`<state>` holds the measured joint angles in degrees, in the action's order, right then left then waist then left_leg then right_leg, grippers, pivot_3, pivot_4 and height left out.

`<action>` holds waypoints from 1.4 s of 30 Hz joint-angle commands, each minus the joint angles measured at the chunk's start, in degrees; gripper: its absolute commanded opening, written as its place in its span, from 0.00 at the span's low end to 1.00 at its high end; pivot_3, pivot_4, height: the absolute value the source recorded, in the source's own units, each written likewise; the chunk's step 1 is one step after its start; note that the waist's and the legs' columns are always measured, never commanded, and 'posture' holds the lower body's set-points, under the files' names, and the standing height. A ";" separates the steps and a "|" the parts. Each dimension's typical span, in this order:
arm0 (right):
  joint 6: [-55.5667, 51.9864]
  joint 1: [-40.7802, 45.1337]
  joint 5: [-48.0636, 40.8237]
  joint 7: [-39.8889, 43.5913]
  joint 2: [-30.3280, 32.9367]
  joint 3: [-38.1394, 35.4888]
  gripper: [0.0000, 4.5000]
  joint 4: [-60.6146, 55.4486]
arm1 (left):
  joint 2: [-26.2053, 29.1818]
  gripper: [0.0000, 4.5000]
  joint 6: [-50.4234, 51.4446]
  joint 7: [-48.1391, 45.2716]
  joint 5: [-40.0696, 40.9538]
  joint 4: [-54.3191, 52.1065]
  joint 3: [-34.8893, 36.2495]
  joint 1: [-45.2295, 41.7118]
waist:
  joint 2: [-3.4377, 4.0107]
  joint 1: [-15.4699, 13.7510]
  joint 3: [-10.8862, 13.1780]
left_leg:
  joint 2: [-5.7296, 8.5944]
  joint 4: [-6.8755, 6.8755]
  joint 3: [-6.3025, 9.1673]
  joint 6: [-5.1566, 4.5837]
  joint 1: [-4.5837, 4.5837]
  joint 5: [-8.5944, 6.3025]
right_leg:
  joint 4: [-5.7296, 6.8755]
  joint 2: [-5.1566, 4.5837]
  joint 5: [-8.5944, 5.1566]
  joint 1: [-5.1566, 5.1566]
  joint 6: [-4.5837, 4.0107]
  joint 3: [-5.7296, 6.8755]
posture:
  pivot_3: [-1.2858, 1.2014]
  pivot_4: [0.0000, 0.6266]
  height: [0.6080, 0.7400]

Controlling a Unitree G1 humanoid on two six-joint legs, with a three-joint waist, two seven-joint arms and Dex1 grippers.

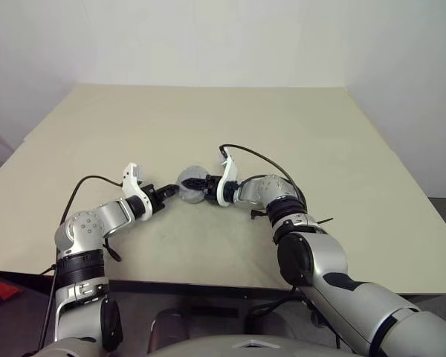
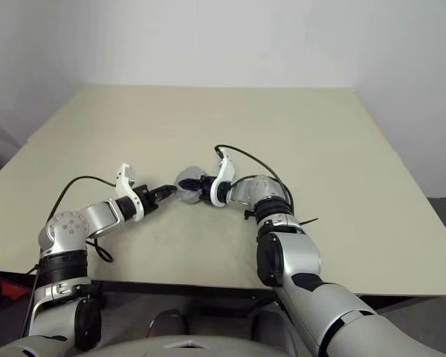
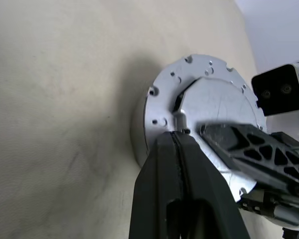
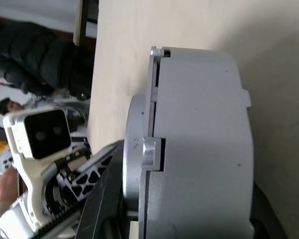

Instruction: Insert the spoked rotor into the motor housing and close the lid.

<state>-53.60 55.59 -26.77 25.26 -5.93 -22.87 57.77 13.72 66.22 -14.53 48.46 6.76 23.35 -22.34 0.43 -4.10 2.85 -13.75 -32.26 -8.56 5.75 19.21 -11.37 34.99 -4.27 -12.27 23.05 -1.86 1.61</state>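
The motor housing (image 1: 191,186) is a silver-grey puck in the middle of the table, with the lid (image 3: 214,104) lying closed on top of it. The spoked rotor is hidden. My left gripper (image 1: 175,191) is shut, and its tips (image 3: 178,133) touch the lid's rim by a small notch. My right gripper (image 1: 198,184) reaches in from the other side and straddles the housing (image 4: 199,139). One of its fingers (image 3: 239,142) lies across the lid's face, and the other runs along the housing's underside.
The beige table (image 1: 282,134) stretches wide around the housing, with its front edge (image 1: 208,282) close to me. A black cable (image 1: 260,156) loops over my right wrist. Beyond the table's edge a person (image 4: 10,107) shows.
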 commanded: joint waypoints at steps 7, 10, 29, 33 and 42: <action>-0.58 7.88 -10.07 -1.36 0.57 -8.17 0.46 -1.57 | -0.96 0.00 -12.69 -2.11 1.52 -6.18 4.75 3.94 | -0.03 0.07 0.11 | -0.02 -0.09 0.05 -0.07 0.88 -0.02 | -0.12 0.03 0.06 0.94 0.03 0.08 | 0.52 0.00 1.00; -4.07 10.17 -13.56 -3.46 0.92 -11.33 0.46 -0.94 | -1.63 0.00 -14.16 -1.64 4.88 -7.05 8.10 4.60 | -0.04 0.06 0.11 | -0.04 -0.08 0.05 -0.11 0.98 -0.04 | -0.10 0.07 0.17 1.06 0.20 0.10 | 0.52 0.00 1.00; -19.85 6.63 -17.24 2.71 1.68 -3.40 0.46 -13.67 | -4.07 0.92 -7.16 4.33 36.37 -3.75 13.67 3.52 | -0.11 -1.86 0.12 | -0.10 -0.58 0.03 -0.19 1.02 -0.12 | 0.13 0.06 0.12 0.98 0.11 0.02 | 0.52 0.00 1.00; -20.18 4.98 -16.52 3.60 1.84 -0.84 0.46 -15.13 | -3.75 0.92 -6.10 6.16 42.67 -2.72 11.92 2.74 | -0.13 -1.89 0.13 | -0.10 -0.72 0.05 -0.18 0.99 -0.12 | 0.33 0.06 0.12 0.98 0.11 -0.01 | 0.52 0.00 1.00; -22.01 3.34 -18.50 4.20 1.52 0.28 0.46 -19.70 | -2.05 0.92 -5.08 7.95 42.84 5.14 6.80 -0.55 | -0.15 -1.95 0.13 | -0.11 -0.75 0.06 -0.07 0.92 -0.05 | 0.48 0.06 0.23 0.98 0.30 -0.02 | 0.52 0.00 1.00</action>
<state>-75.16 57.44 -41.80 27.53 -3.70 -21.83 41.86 11.14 60.22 -6.83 90.67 11.24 31.65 -21.07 0.28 -6.05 2.98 -13.86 -33.00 -8.50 5.68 20.13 -11.42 35.46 -4.21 -12.04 24.03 -1.56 1.59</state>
